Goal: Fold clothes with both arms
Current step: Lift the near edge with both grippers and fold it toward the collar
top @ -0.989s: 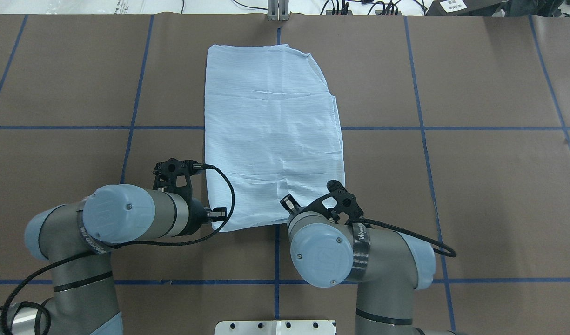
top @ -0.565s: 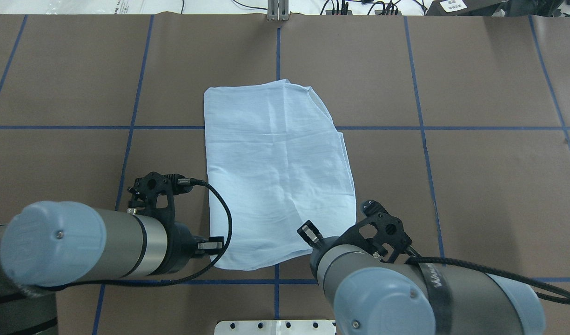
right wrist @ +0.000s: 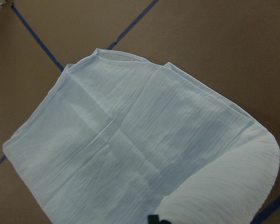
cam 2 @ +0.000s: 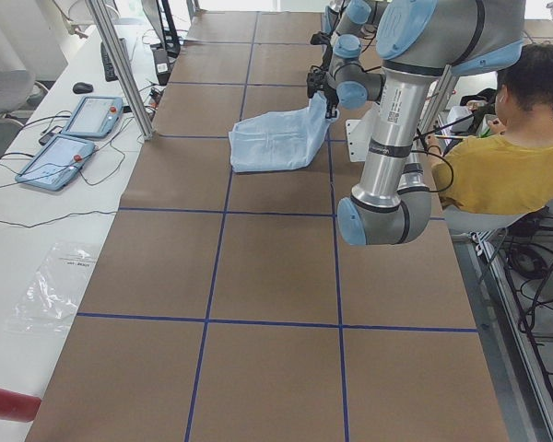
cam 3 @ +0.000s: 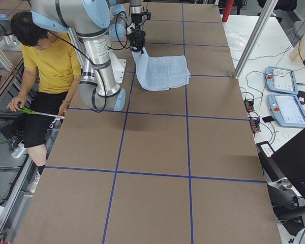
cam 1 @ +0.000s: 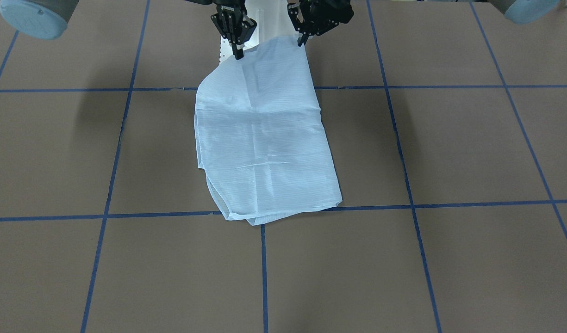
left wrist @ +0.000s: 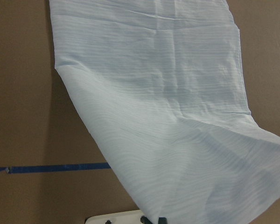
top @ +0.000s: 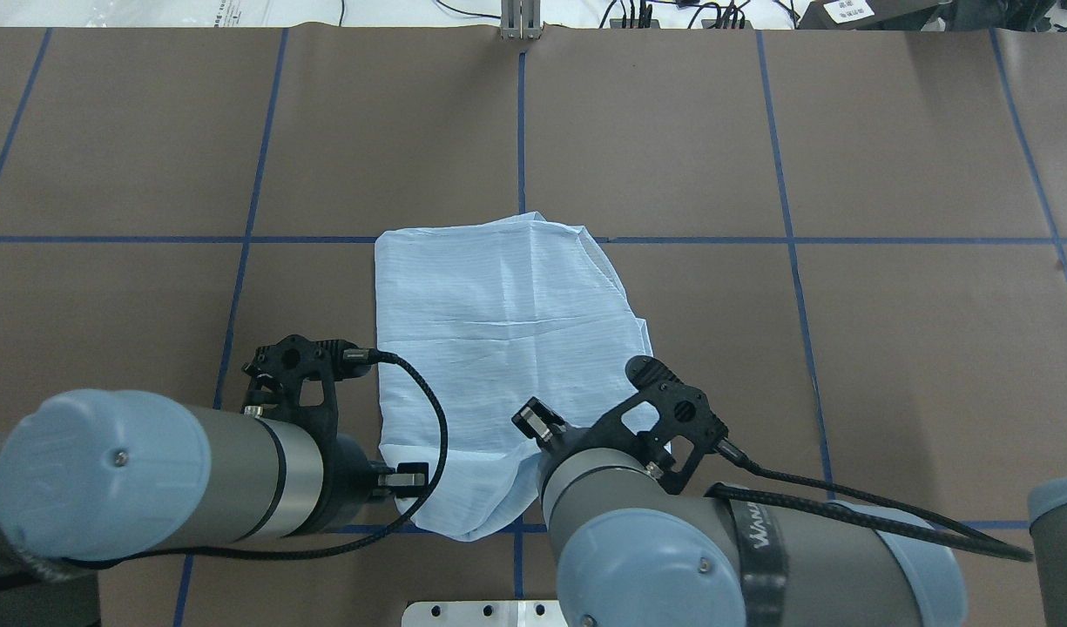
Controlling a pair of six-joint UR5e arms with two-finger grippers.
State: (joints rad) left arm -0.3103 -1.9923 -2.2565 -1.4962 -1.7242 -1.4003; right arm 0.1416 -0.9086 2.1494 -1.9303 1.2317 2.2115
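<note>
**A:** Where's the shirt (cam 1: 264, 138)?

**B:** In the middle of the tabletop (cam 1: 450, 148), towards the robot's side. Its far end lies flat. The near edge is raised off the surface, with one corner at each gripper.

**A:** And the jaws?

**B:** The left gripper (cam 1: 303, 40) has its jaws clenched on one near corner, and the right gripper (cam 1: 238, 53) on the other. The contact is small at the top of the front view, so I'd say pinched on cloth rather than swear to it. Both wrist cameras show cloth hanging close beneath them, which fits.

**A:** Which step is this?

**B:** The shirt looks narrowed to a panel, with no sleeves showing. I judge it's the lengthwise fold: the near edge is up, ready to be carried over onto the far edge.

**A:** What does the next move call for?

**B:** Both arms should travel away from the robot together, at matched height and pace, so the held edge stays level. The cloth is thin and will likely drape and drag, so the pass should be low and slow. Then set the held corners onto the far corners and let go.
</note>
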